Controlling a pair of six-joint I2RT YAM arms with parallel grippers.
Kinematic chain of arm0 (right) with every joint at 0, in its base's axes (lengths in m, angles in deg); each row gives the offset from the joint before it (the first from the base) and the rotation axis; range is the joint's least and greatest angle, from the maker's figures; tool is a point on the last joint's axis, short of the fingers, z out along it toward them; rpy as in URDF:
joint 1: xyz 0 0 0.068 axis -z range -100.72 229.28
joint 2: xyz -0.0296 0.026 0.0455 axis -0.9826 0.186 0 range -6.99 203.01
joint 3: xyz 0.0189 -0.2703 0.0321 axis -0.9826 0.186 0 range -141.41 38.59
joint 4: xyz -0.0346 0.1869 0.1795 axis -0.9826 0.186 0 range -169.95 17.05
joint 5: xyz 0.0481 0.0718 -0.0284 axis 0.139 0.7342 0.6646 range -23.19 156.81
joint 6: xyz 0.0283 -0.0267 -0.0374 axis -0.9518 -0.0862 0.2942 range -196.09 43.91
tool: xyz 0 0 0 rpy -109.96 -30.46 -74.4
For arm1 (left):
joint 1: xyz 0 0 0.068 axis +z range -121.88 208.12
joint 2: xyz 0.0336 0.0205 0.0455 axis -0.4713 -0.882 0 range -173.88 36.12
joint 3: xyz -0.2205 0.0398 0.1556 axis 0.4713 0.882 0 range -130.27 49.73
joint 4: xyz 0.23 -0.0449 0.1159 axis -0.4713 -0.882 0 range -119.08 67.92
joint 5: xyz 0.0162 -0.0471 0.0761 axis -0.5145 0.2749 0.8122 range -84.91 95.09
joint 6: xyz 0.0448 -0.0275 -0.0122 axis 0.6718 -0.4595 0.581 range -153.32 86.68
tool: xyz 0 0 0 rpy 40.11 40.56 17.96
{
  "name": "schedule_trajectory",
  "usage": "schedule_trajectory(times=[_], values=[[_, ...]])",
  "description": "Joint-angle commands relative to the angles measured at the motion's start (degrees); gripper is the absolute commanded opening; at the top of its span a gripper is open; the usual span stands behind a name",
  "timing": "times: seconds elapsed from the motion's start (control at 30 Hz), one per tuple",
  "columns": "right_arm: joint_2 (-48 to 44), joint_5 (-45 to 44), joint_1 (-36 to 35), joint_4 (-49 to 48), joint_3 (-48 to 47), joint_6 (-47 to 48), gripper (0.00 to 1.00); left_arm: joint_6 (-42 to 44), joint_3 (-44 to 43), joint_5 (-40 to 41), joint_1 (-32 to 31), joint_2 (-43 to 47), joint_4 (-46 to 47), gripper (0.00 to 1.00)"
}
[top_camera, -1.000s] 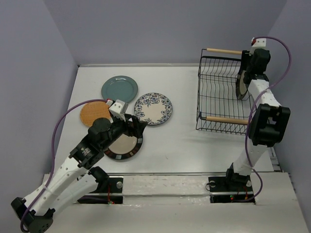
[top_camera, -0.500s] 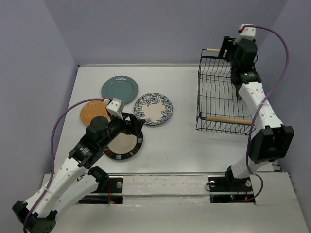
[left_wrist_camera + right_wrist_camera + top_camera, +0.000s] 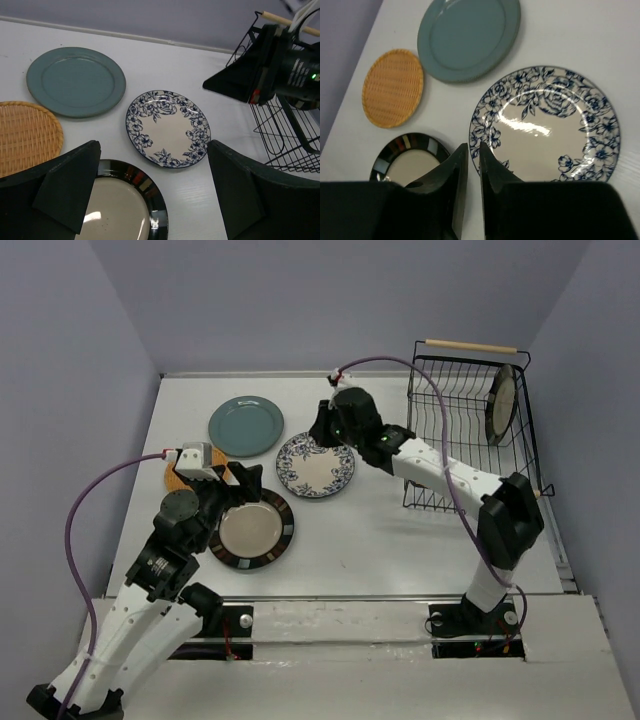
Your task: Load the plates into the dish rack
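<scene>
Black wire forms the dish rack [image 3: 413, 405], which stands at the far right of the table [image 3: 370, 530], with a light wooden handle [image 3: 470, 345] along its far side. One cream plate with a dark striped rim [image 3: 501, 403] stands on edge between the divider wires near the rack's right end.

The other four plates lie flat on the left half of the table. The teal plate [image 3: 246, 426] is farthest back. The blue-flowered plate [image 3: 315, 464] is just right of it and nearer. The woven orange-tan plate [image 3: 183, 476] is partly hidden under the left arm. The second striped-rim plate [image 3: 251, 529] is nearest the bases.

Small white lettering on the right wrist housing [image 3: 300, 67], beside a green light, is too small to read.

The right arm stretches high across the table from its base, elbow bent near the rack. The right gripper [image 3: 322, 425] is above the far edge of the flowered plate, its fingers [image 3: 452, 175] nearly together with only a slit between them, holding nothing.

The left arm leans forward. The left gripper [image 3: 155, 200] is over the far rim of the striped-rim plate on the table, with fingers [image 3: 70, 185] spread wide and empty.
</scene>
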Motion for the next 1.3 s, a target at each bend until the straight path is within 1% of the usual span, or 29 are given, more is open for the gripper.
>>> schedule_trajectory(times=[0.0,0.03,0.07,0.1,0.17,0.2,0.23,0.33,0.37,0.47,0.5,0.53,0.57,0.63,0.7,0.73,0.83,0.87,0.97,1.0,1.1,1.17,1.2,1.23,1.27], values=[[3.21,-0.13,-4.35,-0.08,2.88,-11.08,0.26,-1.46,-2.36,4.57,0.68,0.31,1.32,0.99],[4.0,0.92,-6.27,-0.43,3.94,-12.23,0.33,-1.28,-2.28,4.39,0.76,0.23,1.32,0.99],[4.1,1.45,-7.34,-1.48,5.17,-13.38,0.37,-1.19,-2.28,3.96,0.77,0.31,1.41,0.99],[4.27,1.54,-8.39,-2.1,7.53,-15.91,0.47,-1.19,-2.28,3.78,0.68,0.31,1.41,0.99],[4.8,2.42,-11.37,-3.15,9.48,-18.21,0.57,-1.11,-2.36,3.25,0.76,0.31,1.67,0.99],[4.8,2.42,-12.35,-3.59,10.53,-20.66,0.6,-1.02,-2.37,2.64,0.68,0.4,1.76,0.99],[4.8,2.42,-13.23,-4.2,13.07,-21.81,0.65,-0.93,-2.37,2.29,0.76,0.66,1.76,0.99],[4.98,3.56,-15.08,-7.02,17.04,-26.65,0.69,-0.75,-2.28,1.76,0.68,1.02,1.76,0.99],[5.06,3.91,-15.08,-10.5,19.92,-27.62,0.69,-0.75,-2.28,1.67,0.59,1.19,1.84,0.99],[5.85,5.06,-15.08,-13.7,23.89,-30.0,0.69,-0.67,-2.28,1.41,0.06,1.37,1.85,0.99],[6.64,5.06,-15.08,-14.49,24.43,-30.43,0.67,-0.67,-2.19,1.32,-0.29,1.28,1.85,0.99],[7.0,7.84,-15.08,-15.54,25.13,-30.7,0.67,-0.58,-2.19,1.14,-0.46,1.28,1.93,0.99],[7.35,8.74,-15.08,-18.16,25.66,-30.88,0.67,-0.58,-2.19,1.05,-0.55,1.19,1.85,0.99],[9.1,11.11,-15.08,-19.59,26.01,-31.66,0.65,-0.49,-2.19,0.96,-0.9,1.19,1.93,0.99],[10.07,12.96,-15.08,-24.75,27.76,-33.85,0.64,-0.49,-2.19,0.96,-0.99,1.37,1.93,0.99],[11.29,14.36,-15.08,-28.26,28.38,-34.82,0.62,-0.4,-2.19,0.96,-0.91,1.45,1.93,0.99],[13.49,16.04,-15.08,-32.5,30.05,-37.9,0.57,-0.4,-2.28,1.05,-0.99,1.54,1.93,0.99],[14.9,16.04,-15.08,-35.64,30.67,-38.61,0.54,-0.4,-2.19,0.97,-0.99,1.54,1.93,0.99],[17.01,15.87,-15.08,-40.49,32.25,-40.72,0.48,-0.49,-2.19,0.88,-1.08,1.54,1.93,0.99],[18.06,15.87,-15.08,-41.29,32.52,-41.42,0.45,-0.4,-2.19,0.88,-0.99,1.54,1.85,0.99],[19.12,14.99,-15.08,-43.85,33.57,-42.04,0.41,-0.4,-2.28,0.53,-1.08,1.46,1.85,0.99],[19.22,14.11,-15.08,-44.03,33.92,-42.22,0.31,-0.4,-2.28,0.44,-1.08,1.37,1.93,0.99],[19.04,14.02,-15.08,-44.03,34.01,-42.04,0.16,-0.4,-2.28,0.44,-1.08,1.28,1.93,0.99],[18.69,13.33,-15.08,-44.03,34.27,-42.04,0.1,-0.4,-2.28,0.44,-1.17,1.28,1.93,0.99],[18.17,12.8,-15.08,-43.85,34.89,-41.95,0.07,-0.4,-2.28,0.52,-1.08,1.37,1.85,0.99]])
